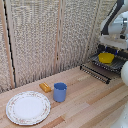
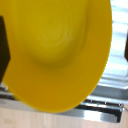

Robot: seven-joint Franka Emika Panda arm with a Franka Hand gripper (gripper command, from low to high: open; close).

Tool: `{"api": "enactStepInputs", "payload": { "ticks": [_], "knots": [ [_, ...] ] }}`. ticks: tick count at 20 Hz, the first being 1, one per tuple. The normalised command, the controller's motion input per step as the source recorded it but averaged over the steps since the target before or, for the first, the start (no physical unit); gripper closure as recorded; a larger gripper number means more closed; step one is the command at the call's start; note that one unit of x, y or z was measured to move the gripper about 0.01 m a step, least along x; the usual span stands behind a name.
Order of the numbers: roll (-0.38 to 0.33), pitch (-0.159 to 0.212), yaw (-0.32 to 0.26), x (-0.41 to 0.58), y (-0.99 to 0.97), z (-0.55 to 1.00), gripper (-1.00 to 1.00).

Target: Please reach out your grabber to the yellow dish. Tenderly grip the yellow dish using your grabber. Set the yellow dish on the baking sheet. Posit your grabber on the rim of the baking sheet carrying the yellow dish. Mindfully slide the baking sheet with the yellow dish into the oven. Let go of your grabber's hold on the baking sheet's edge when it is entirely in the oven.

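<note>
1. Woven reed screens back a pale wooden tabletop (image 1: 90, 102) filling the lower frame.
2. At right, the oven (image 1: 107, 64) stands with its baking sheet (image 1: 114, 64) drawn out.
3. Above it hangs the grabber (image 1: 108, 48); whether its jaws are clenched cannot be told.
4. Beneath sits the yellow dish (image 1: 105, 58) on or just over the sheet. It looks light, stiff and slick; its rim is probably the best hold.

A big wooden table (image 1: 85, 102) holds everything. A white plate (image 1: 28, 107) sits at about 8 o'clock. An orange block (image 1: 45, 87) and a blue cup (image 1: 60, 92) stand just beside it. The oven (image 1: 102, 67) sits at 2 o'clock.
</note>
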Motion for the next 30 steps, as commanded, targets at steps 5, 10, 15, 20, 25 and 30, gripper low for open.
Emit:
{"api": "enactStepInputs", "payload": {
  "ticks": [5, 10, 15, 20, 25, 30],
  "knots": [
    [-0.208, 0.065, 0.076, -0.057, 0.38, 0.61, -1.00],
    [-0.134, 0.281, 0.180, -0.002, 0.34, 0.35, -1.00],
    [-0.094, 0.345, 0.113, 0.018, 0.41, 0.27, -1.00],
    [-0.151, 0.300, 0.107, 0.062, 0.28, 0.25, -1.00],
    [-0.243, 0.161, 0.222, -0.047, 0.00, 0.05, -1.00],
    [-0.236, 0.111, 0.266, -0.085, 0.00, 0.00, -1.00]
  ]
}}
